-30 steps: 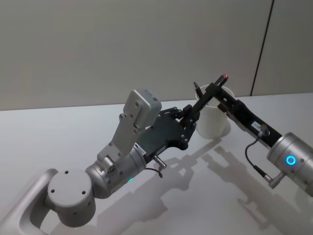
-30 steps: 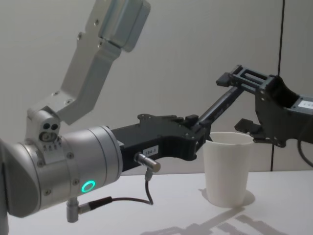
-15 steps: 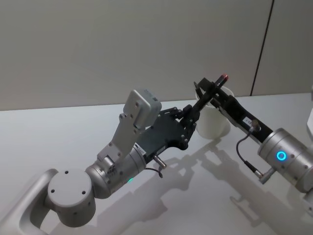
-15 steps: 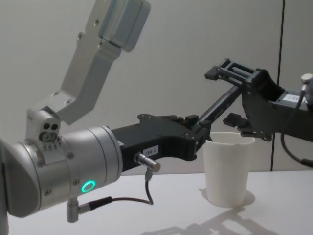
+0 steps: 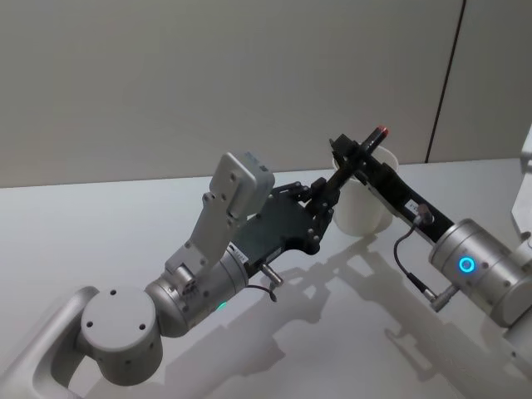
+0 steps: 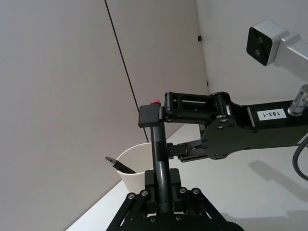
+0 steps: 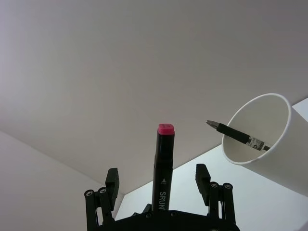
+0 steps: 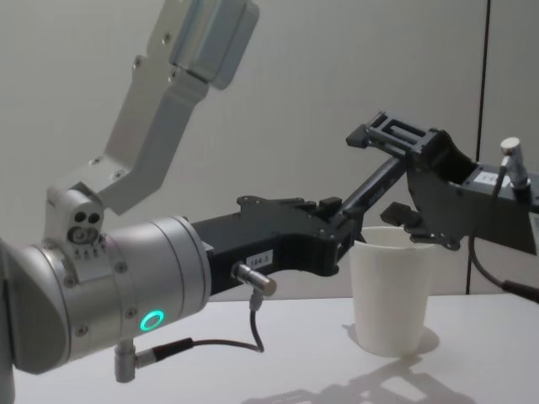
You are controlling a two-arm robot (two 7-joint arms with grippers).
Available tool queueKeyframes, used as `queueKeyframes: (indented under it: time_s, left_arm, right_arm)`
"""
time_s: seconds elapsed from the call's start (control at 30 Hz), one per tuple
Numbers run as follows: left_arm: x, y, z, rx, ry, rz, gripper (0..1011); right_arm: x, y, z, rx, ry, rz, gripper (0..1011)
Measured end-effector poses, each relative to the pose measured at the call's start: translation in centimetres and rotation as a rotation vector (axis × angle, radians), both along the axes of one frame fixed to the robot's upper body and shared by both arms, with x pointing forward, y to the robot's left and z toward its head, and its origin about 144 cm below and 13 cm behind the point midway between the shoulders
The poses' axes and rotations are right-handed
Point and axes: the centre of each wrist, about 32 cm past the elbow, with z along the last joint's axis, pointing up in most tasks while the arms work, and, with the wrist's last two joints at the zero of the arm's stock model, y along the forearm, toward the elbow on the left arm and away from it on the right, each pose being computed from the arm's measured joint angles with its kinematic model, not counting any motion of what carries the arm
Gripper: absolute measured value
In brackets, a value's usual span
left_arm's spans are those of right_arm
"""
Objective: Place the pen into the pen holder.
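Observation:
A black pen (image 6: 159, 154) with a red cap (image 5: 381, 130) points up at a slant beside the pen holder (image 8: 392, 295), a white paper cup (image 5: 362, 212) on the table. My left gripper (image 6: 162, 185) is shut on the pen's lower end (image 8: 375, 187). My right gripper (image 7: 157, 180) stands open around the pen's upper part (image 7: 162, 168), one finger on each side with gaps. In the head view the right gripper (image 5: 349, 154) hangs over the cup's near rim. A second black pen (image 7: 236, 134) leans inside the cup (image 7: 269, 144).
The pale table (image 5: 125, 233) runs left and in front of the cup. A plain wall with a dark vertical seam (image 5: 445, 83) stands close behind. My left arm's grey links (image 8: 160, 126) rise high at the left.
My right gripper has moved left, bringing its open fingers around the pen's upper end. The left arm, the pen and the cup have stayed put.

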Motion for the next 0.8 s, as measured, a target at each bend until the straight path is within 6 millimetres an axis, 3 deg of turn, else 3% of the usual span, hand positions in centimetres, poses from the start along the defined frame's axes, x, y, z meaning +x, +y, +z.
queueKeyframes:
  time_s: [0.8]
  left_arm:
    - [0.0,0.0,0.0,0.0,0.0,0.0,177]
  right_arm:
    - [0.54,0.93,-0.73,-0.005,-0.006,-0.009,1002]
